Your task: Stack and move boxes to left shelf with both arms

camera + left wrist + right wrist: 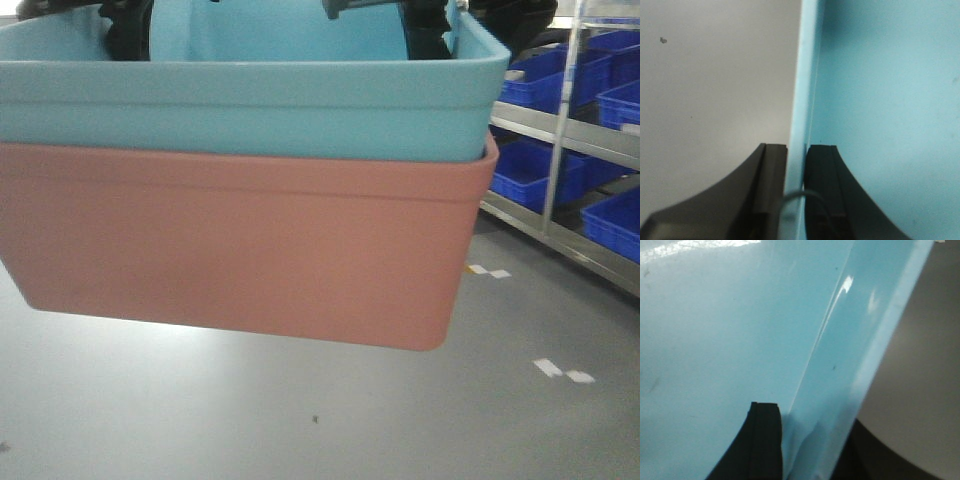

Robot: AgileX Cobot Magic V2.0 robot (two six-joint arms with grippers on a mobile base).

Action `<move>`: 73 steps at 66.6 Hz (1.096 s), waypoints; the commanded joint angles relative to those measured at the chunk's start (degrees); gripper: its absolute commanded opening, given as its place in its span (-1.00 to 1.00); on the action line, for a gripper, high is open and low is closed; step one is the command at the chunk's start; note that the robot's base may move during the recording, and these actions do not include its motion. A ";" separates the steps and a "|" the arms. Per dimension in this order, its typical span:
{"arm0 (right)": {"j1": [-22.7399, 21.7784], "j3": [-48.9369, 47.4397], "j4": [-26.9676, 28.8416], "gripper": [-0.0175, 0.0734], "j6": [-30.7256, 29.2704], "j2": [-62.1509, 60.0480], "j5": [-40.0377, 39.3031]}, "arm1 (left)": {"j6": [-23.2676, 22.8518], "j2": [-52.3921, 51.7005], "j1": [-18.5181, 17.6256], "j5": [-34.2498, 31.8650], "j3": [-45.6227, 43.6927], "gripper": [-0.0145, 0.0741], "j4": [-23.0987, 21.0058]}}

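Nested inside the salmon pink tub (pixel 230 250), the light blue tub (pixel 250 105) hung above the grey floor (pixel 200 420), left jaws and right jaws each clamped on its walls, dark blue bins (pixel 545 80) far right.

No writing, label, brand, number or sign can be read in any view. The light blue box (pixel 880 100) shows only plain plastic on the wall between the jaws, as does the salmon pink box (pixel 230 250) below them. The white floor marks (pixel 560 372) are too small to tell.
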 commanded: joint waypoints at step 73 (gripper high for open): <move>1.33 -3.36 2.81 -0.49 1.03 -2.18 -15.56 | -0.69 -2.95 -3.44 -11.58 -2.43 -0.68 -7.10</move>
